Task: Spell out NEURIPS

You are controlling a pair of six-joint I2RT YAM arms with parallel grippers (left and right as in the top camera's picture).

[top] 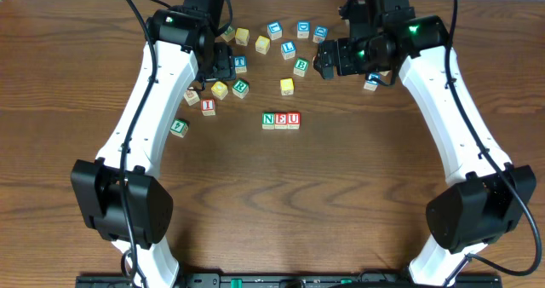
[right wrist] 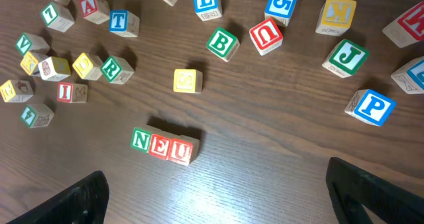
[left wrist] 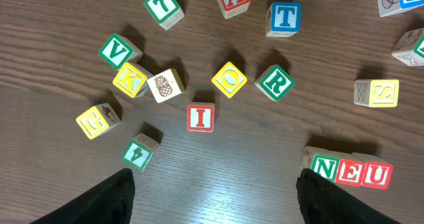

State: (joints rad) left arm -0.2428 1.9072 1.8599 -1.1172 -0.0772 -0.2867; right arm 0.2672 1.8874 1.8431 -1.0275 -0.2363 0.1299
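- Surface: dark wood-grain bench [top: 341, 194].
- Obscured: in the overhead view both arms cover some cubes; the wrist views cut off cubes at their edges.
- Two tools: left tool [left wrist: 215, 187] and right tool [right wrist: 215, 177], both spread wide and holding nothing.
- N-E-U row [left wrist: 351, 171]: three touching cubes, just ahead of one left-tool finger.
- Four loose: I cube [left wrist: 200, 117] ahead between the left tool's fingers, R cube [left wrist: 275, 82] beyond it, yellow S cube [left wrist: 384, 93] off to the side, P cube [right wrist: 371, 107] ahead of the right tool.
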